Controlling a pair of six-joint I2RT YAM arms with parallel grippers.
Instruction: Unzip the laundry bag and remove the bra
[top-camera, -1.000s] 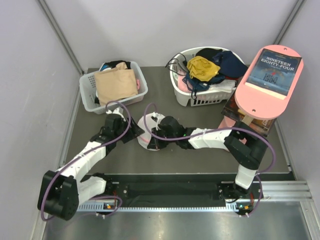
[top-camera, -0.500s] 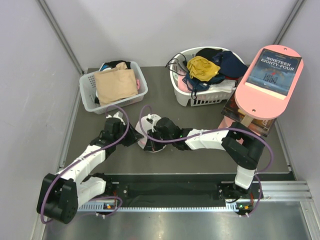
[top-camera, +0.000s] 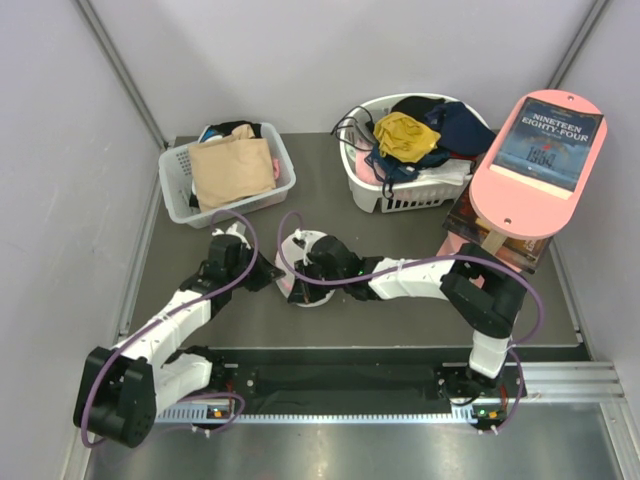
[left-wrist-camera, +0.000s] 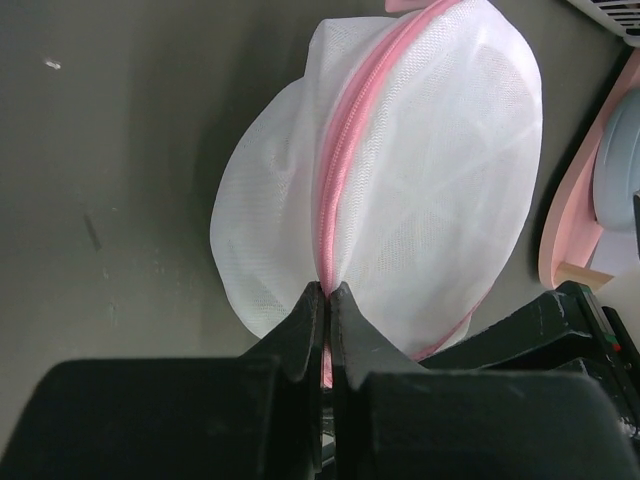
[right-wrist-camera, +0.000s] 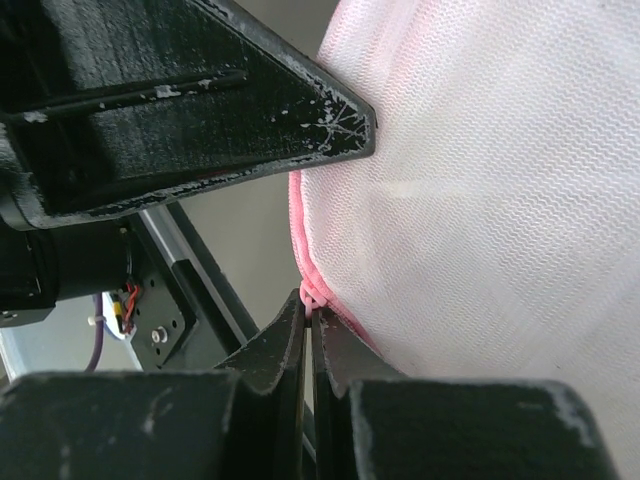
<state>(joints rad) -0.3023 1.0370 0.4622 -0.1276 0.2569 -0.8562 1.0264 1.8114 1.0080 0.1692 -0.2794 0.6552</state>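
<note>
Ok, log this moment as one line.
left tool: shut on laundry bag zip | right tool: shut on pink rim | zip: closed where visible

The top view looks down from behind the near edge, covering the whole table (top-camera: 400, 300). Each wrist view sits close behind its own jaws; both share the laundry bag (left-wrist-camera: 430, 170) from opposite sides.
</note>
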